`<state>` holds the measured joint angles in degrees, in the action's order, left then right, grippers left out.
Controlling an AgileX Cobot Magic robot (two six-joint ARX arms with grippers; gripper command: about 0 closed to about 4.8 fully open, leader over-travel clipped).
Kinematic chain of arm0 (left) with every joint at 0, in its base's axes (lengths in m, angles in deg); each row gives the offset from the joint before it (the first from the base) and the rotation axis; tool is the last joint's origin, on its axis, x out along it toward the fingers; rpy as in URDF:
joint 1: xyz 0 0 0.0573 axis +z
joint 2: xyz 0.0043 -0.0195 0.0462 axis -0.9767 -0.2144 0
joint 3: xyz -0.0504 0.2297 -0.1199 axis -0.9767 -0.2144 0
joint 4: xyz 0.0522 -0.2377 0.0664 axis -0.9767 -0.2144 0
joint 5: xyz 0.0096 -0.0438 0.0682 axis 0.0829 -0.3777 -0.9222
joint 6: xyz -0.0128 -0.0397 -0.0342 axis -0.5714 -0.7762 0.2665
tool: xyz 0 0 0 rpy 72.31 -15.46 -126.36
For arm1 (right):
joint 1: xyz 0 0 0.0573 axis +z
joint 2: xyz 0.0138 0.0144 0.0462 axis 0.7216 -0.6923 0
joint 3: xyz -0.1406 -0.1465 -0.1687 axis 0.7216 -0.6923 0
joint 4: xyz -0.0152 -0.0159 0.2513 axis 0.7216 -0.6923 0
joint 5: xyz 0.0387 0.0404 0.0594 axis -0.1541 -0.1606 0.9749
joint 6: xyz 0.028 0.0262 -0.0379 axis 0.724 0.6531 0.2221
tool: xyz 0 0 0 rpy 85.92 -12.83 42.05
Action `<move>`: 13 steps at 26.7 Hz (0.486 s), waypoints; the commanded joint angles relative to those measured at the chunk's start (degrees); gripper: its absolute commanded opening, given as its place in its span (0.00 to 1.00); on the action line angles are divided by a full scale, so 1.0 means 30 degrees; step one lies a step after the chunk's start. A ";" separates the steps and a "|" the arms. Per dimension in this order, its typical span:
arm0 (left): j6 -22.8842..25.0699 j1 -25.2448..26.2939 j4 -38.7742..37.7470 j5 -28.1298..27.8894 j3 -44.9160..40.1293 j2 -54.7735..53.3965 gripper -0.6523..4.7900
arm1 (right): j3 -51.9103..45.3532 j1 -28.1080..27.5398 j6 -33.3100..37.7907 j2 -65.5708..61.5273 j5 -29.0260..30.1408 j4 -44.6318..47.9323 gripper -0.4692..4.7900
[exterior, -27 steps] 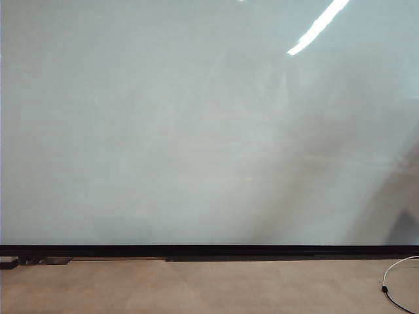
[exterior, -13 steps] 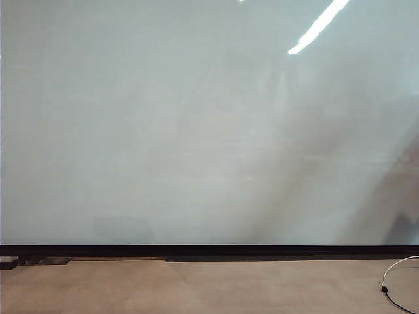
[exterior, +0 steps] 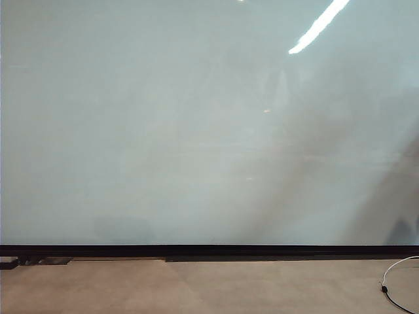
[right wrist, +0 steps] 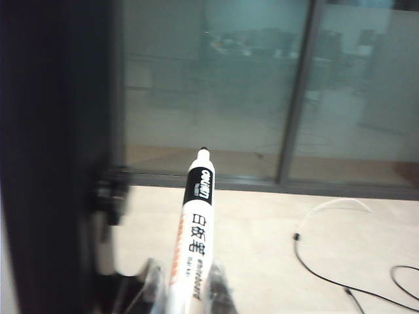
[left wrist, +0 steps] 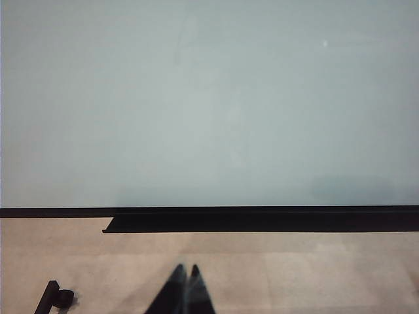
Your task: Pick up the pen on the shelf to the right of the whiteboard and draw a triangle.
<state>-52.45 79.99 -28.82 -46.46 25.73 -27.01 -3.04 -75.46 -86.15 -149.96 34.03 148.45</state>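
Note:
The whiteboard [exterior: 196, 131] fills the exterior view, glossy and pale, with a thin black bottom edge; no gripper appears there. The triangle is not in view, and the board's face is blank in both views of it. In the right wrist view my right gripper [right wrist: 186, 278] is shut on the pen [right wrist: 194, 216], a slim white marker with black and red print. Its black tip points away from the gripper, above the floor. My left gripper [left wrist: 186, 269] hangs low in front of the whiteboard [left wrist: 209, 98], its dark fingertips together with nothing between them. I cannot make out the shelf for certain.
A black ledge [left wrist: 262, 222] runs under the board's bottom edge. A dark upright frame [right wrist: 52, 163] stands close beside my right gripper. A thin cable [right wrist: 327, 275] lies on the beige floor, also at the exterior view's lower right as a cable [exterior: 393, 281]. A glass partition [right wrist: 262, 85] stands behind.
In the exterior view only the faint shadow at the board's right edge has shifted slightly. Nothing else differs.

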 commanded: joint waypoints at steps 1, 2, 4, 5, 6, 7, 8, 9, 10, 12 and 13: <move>0.0007 -0.0007 0.0124 0.0080 0.0066 0.0000 0.11 | 0.0036 -0.0233 0.0117 0.0131 -0.0503 0.0357 0.08; 0.0007 -0.0007 0.0117 0.0080 0.0066 0.0000 0.11 | 0.0015 -0.0291 0.0189 0.0175 -0.0612 0.0357 0.08; 0.0007 -0.0007 0.0124 0.0087 0.0066 0.0000 0.11 | -0.0444 -0.0612 0.0321 0.0736 -0.0743 0.0357 0.08; 0.0007 0.0000 0.0124 0.0080 0.0066 0.0000 0.11 | -0.0976 -0.0670 0.0313 0.1377 -0.1384 0.0357 0.08; 0.0007 -0.0007 0.0117 0.0080 0.0066 0.0000 0.11 | -0.1384 -0.0670 0.0277 0.1880 -0.2055 0.0357 0.08; 0.0007 -0.0007 0.0117 0.0080 0.0066 0.0000 0.11 | -0.2200 -0.0656 0.0175 0.2929 -0.3337 0.0335 0.08; 0.0007 -0.0007 0.0117 0.0080 0.0066 0.0000 0.11 | -0.2820 -0.0605 0.0073 0.3745 -0.4189 0.0335 0.08; 0.0007 -0.0007 0.0117 0.0080 0.0066 0.0000 0.11 | -0.4095 -0.0423 -0.0058 0.5479 -0.5333 0.0313 0.08; 0.0007 -0.0007 0.0109 0.0080 0.0058 0.0000 0.11 | -0.4699 -0.0291 -0.0087 0.6360 -0.5865 0.0306 0.08; 0.0007 -0.0007 0.0124 0.0080 0.0066 0.0000 0.11 | -0.7104 0.0197 -0.0131 1.0433 -0.6812 -0.0124 0.08; 0.0007 -0.0007 0.0117 0.0080 0.0066 0.0000 0.11 | -0.7686 0.0335 -0.0124 1.1715 -0.7016 -0.0590 0.08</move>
<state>-52.45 79.99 -28.82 -46.46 25.73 -27.01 -24.72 -74.79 -86.37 -118.04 14.40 147.91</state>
